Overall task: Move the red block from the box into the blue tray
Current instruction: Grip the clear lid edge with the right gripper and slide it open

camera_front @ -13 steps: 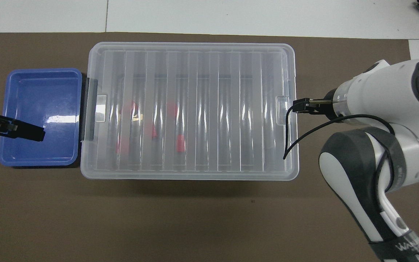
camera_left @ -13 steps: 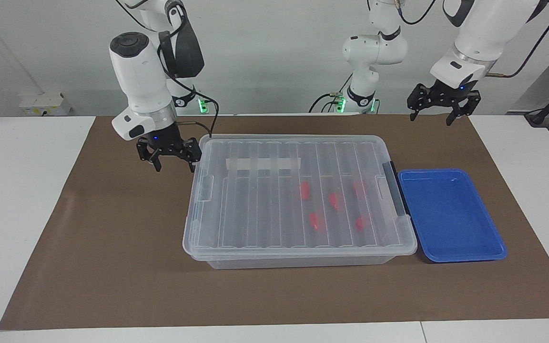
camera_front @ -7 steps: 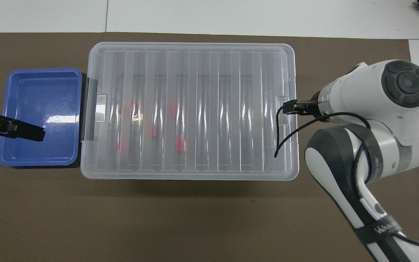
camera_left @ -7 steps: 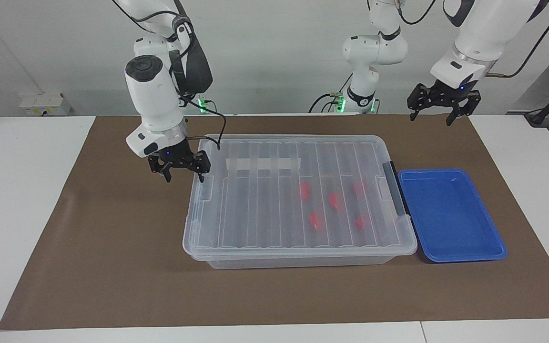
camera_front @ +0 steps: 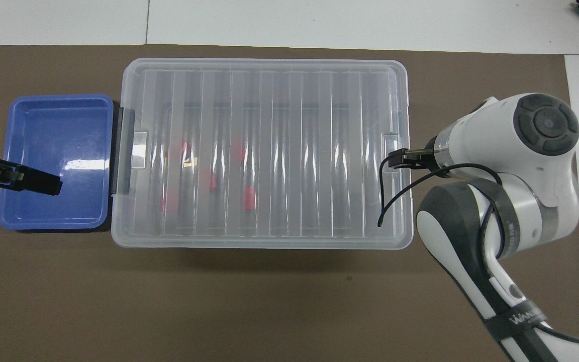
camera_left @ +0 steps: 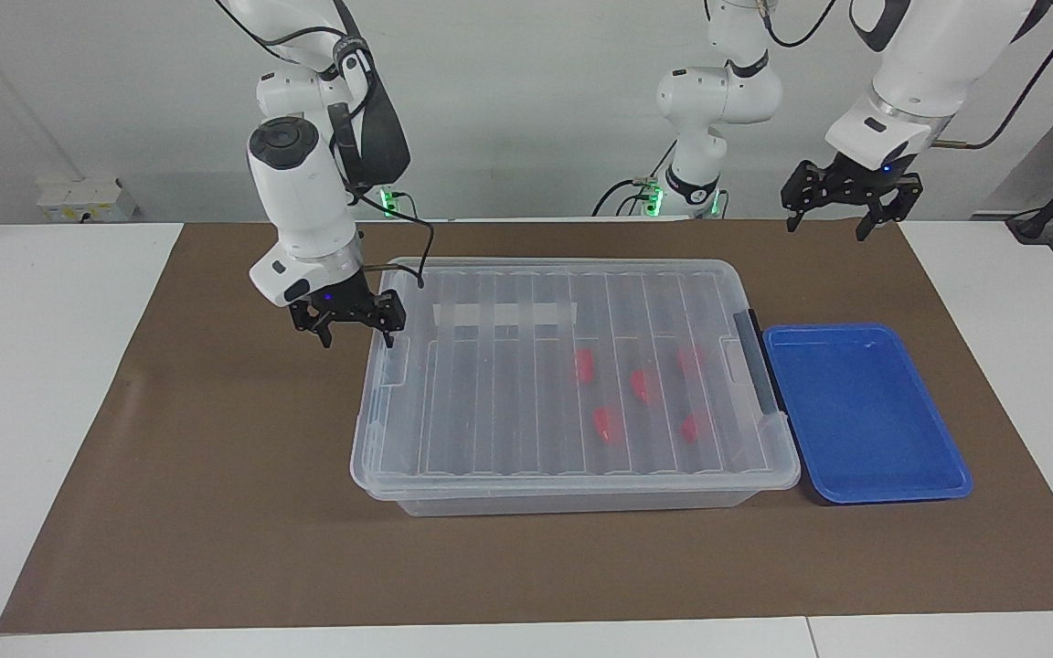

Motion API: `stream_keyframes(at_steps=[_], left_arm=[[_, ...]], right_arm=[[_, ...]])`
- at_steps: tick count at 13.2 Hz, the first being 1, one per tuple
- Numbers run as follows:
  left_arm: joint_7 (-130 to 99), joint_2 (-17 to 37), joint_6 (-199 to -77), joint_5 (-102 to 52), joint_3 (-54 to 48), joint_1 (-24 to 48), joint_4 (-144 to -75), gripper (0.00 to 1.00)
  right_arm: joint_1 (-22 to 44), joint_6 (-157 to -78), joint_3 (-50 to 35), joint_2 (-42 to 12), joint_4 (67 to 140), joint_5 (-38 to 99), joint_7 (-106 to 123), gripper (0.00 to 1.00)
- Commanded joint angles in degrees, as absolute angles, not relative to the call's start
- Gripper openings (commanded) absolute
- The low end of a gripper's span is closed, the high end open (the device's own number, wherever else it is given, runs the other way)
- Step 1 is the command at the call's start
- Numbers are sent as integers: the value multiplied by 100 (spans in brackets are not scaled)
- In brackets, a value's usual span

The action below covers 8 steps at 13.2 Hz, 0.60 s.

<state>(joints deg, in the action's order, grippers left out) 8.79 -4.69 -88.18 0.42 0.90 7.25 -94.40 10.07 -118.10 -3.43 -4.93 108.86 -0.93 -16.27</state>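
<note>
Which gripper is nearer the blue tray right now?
Left. The left gripper hangs raised by the blue tray's robot-side end; the right gripper is at the box's right-arm end.

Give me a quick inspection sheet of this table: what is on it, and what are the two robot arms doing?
Surface: white table under a brown mat.
Job's things: clear box with its lid on; five red blocks show through it. Blue tray beside the box at the left arm's end, nothing in it.
Clutter: nothing seen.
Grippers: right gripper open, over the box's edge at the right arm's end. Left gripper open, raised, the arm waiting.
Cables: black cable loops from the right arm's wrist over the lid.
Surroundings: pale wall, a white socket box at the right arm's end.
</note>
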Motion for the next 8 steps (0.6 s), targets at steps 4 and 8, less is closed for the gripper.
stream_keyframes(at_steps=[4, 8], left_arm=[[861, -580, -8833, 26, 123, 738, -9545, 100], [861, -589, -8815, 26, 114, 764, -9545, 100]], right_arm=[[766, -11637, -316, -334, 11021, -193, -1065, 100], [423, -11575, -325, -343, 11021, -264, -336, 100]])
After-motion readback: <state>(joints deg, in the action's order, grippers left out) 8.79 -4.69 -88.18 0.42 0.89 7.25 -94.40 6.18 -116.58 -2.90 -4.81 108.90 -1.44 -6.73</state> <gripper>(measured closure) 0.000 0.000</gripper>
